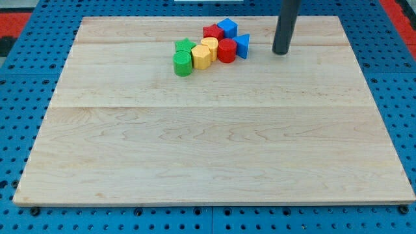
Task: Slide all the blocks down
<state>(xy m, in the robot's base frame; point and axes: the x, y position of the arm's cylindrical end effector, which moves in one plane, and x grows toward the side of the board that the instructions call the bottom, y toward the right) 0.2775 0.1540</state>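
Several blocks sit bunched together near the view's top centre of the wooden board (208,149). From left to right: a green cylinder (182,64), a green star (185,46) behind it, a yellow hexagon (201,58), a yellow block (210,46), a red block (226,51), a red cylinder (212,32), a blue cube (227,28) and a blue triangle (242,45). My tip (281,52) rests on the board to the right of the cluster, a short gap from the blue triangle, touching no block.
The board lies on a blue perforated table (19,97). Red matting (396,13) shows at the view's top corners.
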